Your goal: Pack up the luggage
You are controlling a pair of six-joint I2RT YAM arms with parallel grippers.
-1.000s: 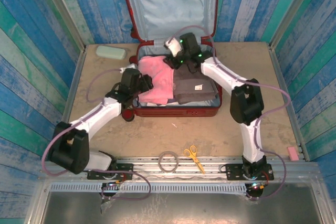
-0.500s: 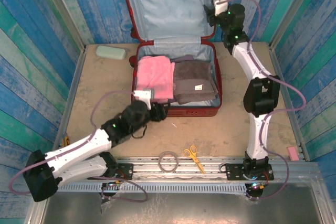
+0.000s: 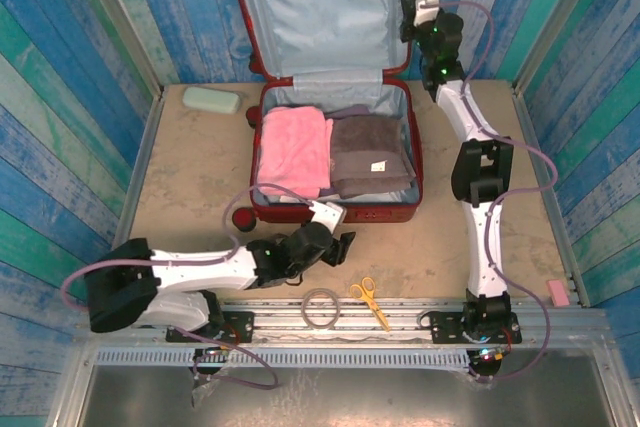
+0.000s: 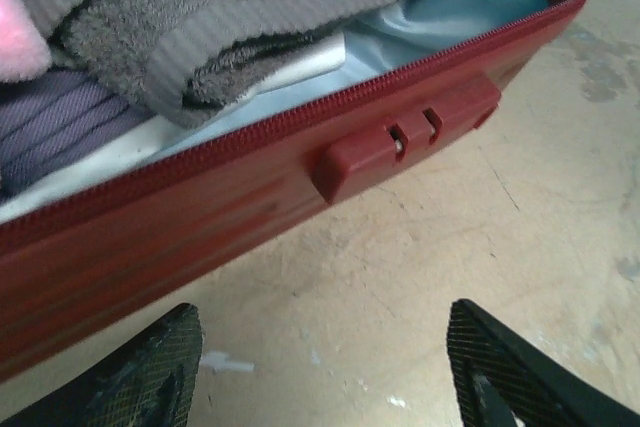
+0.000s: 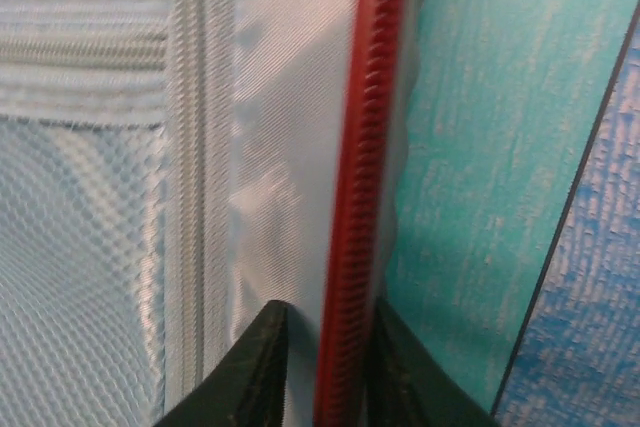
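Luggage [image 3: 335,211] lies open at the back of the worktop [image 3: 200,177], its lid [image 3: 320,7] standing upright against the blue plank wall [image 3: 480,7]. Its base is filled with a folded pink towel [image 3: 295,152] beside a folded grey towel [image 3: 370,159], so the filling looks done and closing looks like the step in hand. Right gripper [image 3: 410,19] reaches high to the lid's right edge; its wrist view shows the jaws closing on the red zip rim [image 5: 350,197], one on the lining side and one on the shell side, a hold that would let the arm swing the lid down. Left gripper [image 4: 320,367] hovers low over bare worktop just in front of the luggage's front wall, near the lock block [image 4: 405,137]. Its jaws are released and hold nothing, and it is probably placed there to steady the base. Scissors [image 3: 370,302] and a grey ring [image 3: 321,305] lie well in front of the luggage, out of the lid's path.
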